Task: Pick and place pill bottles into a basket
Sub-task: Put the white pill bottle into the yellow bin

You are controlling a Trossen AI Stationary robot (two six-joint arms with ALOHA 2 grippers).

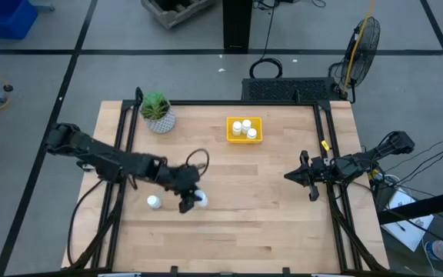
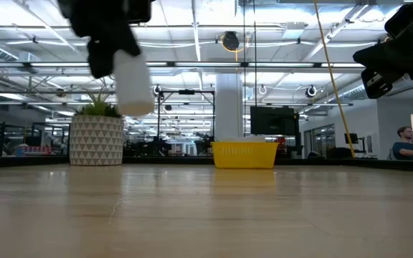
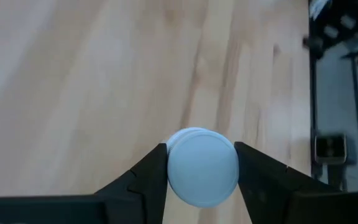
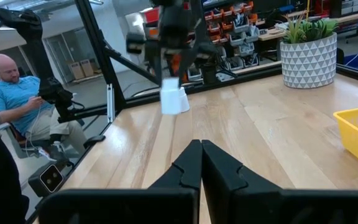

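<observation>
My left gripper [image 1: 192,200] is shut on a small white pill bottle [image 1: 201,199] near the table's front left, and the low view shows the bottle [image 2: 133,84] lifted clear of the table. A second white bottle [image 1: 154,202] stands on its base on the table just left of it. The yellow basket [image 1: 241,140] sits at the far middle with three white bottles [image 1: 245,128] inside. My right gripper [image 1: 289,176] is shut and empty at the right side, in the air. My left gripper pinches the bottle's upper part by its two opposite sides [image 3: 174,169] between its two fingers [image 3: 146,182]. The fingers come from above, pointing down. The bottle hangs upright below them [image 2: 135,97], clear of the table.
A white patterned pot with a green plant [image 1: 158,115] stands at the far left, left of the basket [image 2: 244,153]. Black frame rails run along the table's left and right sides. A seated person [image 4: 17,106] shows beyond the table, and another person [image 2: 407,143] is in the room behind.
</observation>
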